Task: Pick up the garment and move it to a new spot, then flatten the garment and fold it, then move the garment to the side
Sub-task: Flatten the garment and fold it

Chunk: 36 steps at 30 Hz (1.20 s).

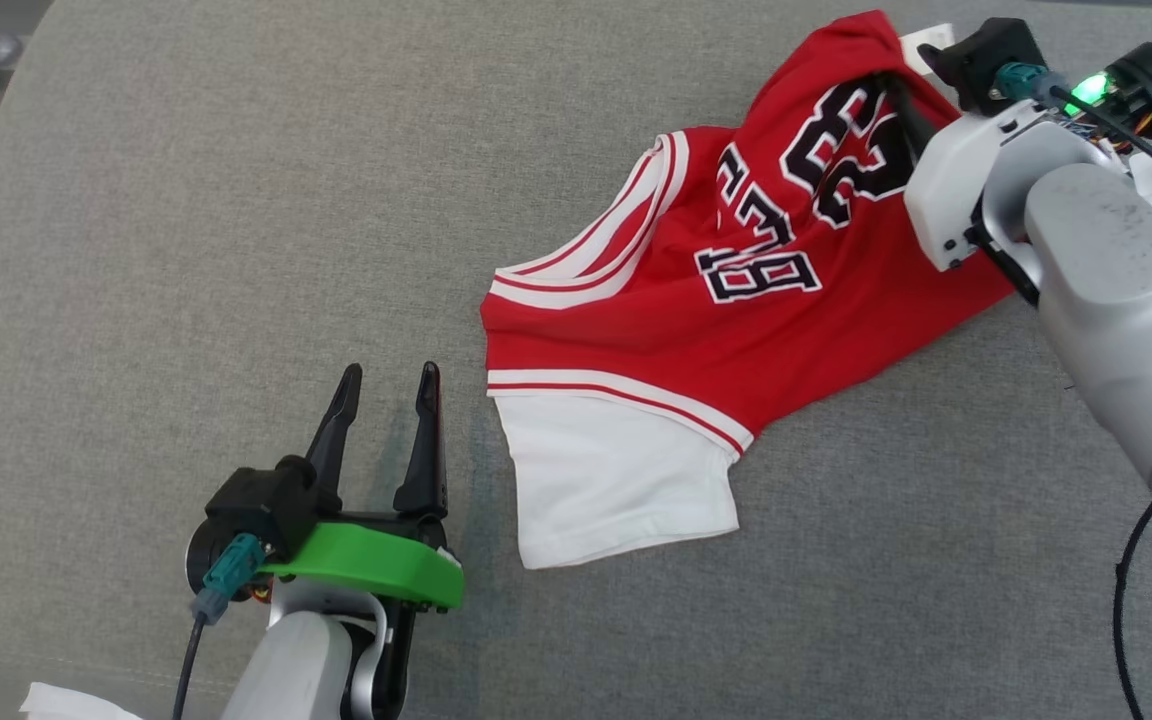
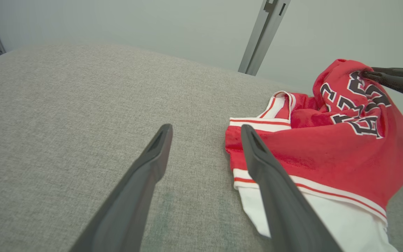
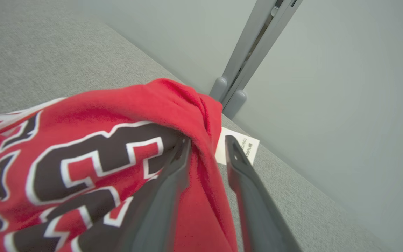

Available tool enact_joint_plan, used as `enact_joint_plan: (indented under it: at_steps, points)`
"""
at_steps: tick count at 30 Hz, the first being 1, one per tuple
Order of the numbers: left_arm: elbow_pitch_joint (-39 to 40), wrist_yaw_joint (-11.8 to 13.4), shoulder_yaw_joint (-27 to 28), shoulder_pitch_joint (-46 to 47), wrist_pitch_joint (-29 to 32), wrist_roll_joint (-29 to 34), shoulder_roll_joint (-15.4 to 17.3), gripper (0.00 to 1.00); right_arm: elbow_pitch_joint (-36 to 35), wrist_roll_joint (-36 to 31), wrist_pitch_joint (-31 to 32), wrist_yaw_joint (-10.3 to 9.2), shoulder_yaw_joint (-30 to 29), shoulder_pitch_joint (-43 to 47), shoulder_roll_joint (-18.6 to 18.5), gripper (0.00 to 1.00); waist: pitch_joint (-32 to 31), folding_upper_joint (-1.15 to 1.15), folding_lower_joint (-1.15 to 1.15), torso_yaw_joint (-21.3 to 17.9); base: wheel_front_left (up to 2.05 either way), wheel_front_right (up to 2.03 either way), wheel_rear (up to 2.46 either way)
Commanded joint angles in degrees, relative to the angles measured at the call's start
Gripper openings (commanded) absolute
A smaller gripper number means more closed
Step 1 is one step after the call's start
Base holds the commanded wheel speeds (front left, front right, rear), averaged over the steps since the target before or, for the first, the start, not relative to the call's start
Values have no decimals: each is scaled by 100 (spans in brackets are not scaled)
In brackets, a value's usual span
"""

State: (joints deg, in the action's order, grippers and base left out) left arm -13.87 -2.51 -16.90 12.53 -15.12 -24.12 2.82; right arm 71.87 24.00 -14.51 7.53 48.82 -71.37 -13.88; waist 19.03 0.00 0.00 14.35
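The red garment (image 1: 736,330) lies upper right on the grey cushion (image 1: 186,250), near its back edge, a raised fold between the right gripper's opening fingers, while the left gripper (image 1: 388,375) gapes empty at lower left over open cushion.

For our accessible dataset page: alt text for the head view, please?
A red-and-white basketball jersey lies crumpled on a grey fabric surface; the right gripper is opening at its raised far edge, while the open left gripper sits beside its white hem.
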Motion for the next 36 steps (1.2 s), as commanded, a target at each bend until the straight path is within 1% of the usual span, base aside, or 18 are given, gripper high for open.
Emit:
enact_joint_plan:
  at_steps: [1, 3, 7, 11, 16, 21, 25, 31, 36]
  points:
    - [1, 20, 33, 96, -1, 52, 15, 100, 24, -62, -52, -9, -76, 57, 99, 100, -15, 0, 0, -83, 0, 0, 0]
    - [12, 24, 81, 47, -1, 86, 16, 100, -46, -133, -64, -9, -184, 107, 132, 100, -53, 0, 0, -178, 0, 0, 0]
    - [14, -10, 178, -63, -1, 149, 15, 100, -634, -326, -70, -9, -562, 389, 22, 100, -169, 0, 0, -414, 0, 0, 0]
    - [7, -60, 270, -153, 0, 213, 16, 100, -1309, -562, -72, -9, -1325, 932, -131, 100, -372, 0, 0, -697, 0, 0, 0]
    - [-61, -166, 318, -201, -1, 260, 17, 100, -2202, -1019, -73, -9, -2619, 2058, -103, 100, -705, 0, 0, -1022, 0, 0, 0]
    - [-229, -263, 377, -337, -1, 156, 18, 100, -3145, -1549, -74, -9, -3860, 3355, 248, 100, -1048, 0, 0, -1263, 0, 0, 0]
    - [-316, -317, 437, -505, 0, 32, 18, 100, -3842, -1945, -74, -9, -4540, 4235, 612, 100, -1273, 0, 0, -1371, 0, 0, 0]
    - [-329, -336, 567, -858, -1, -87, 18, 100, -4696, -2230, -73, -9, -5094, 5324, 991, 100, -1578, 0, 0, -1438, 0, 0, 0]
    - [-165, -270, 706, -1157, -1, -94, 17, 100, -5127, -2060, -73, -9, -5194, 5985, 1083, 100, -1741, 0, 0, -1467, 0, 0, 0]
